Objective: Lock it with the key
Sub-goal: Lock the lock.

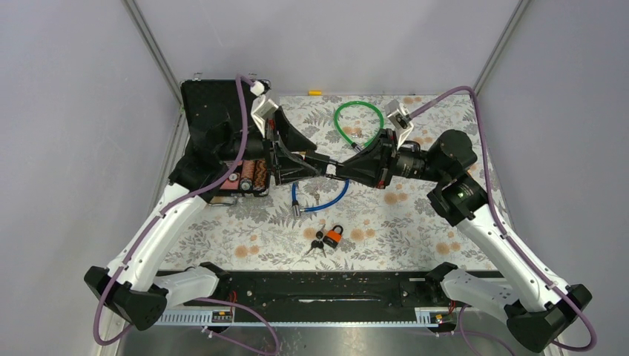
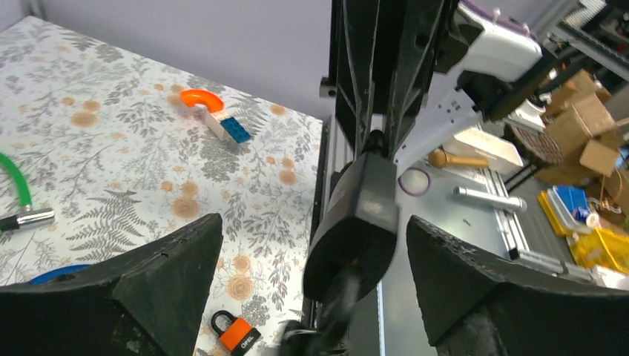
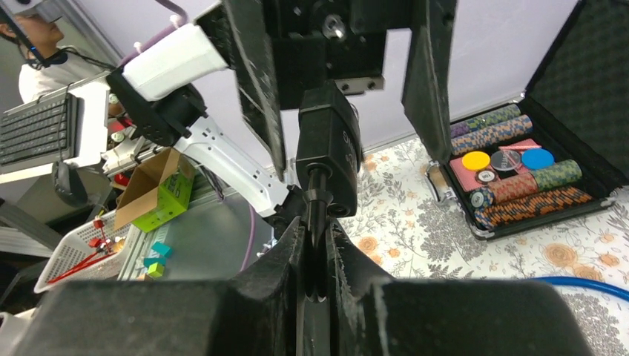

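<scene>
Left gripper (image 2: 313,228) fingers stood wide apart, lock (image 2: 356,215) between them; right gripper (image 3: 315,231) fingers clamped the key (image 3: 317,189).

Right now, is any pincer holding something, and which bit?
The right pincer pinches the key, by its head, stuck in the black padlock. The left pincer is open, holding nothing.

Robotics lab (cluttered): keyboard (image 3: 41,127), cardboard boxes (image 2: 584,124), aluminium frame rails (image 1: 152,52).
</scene>
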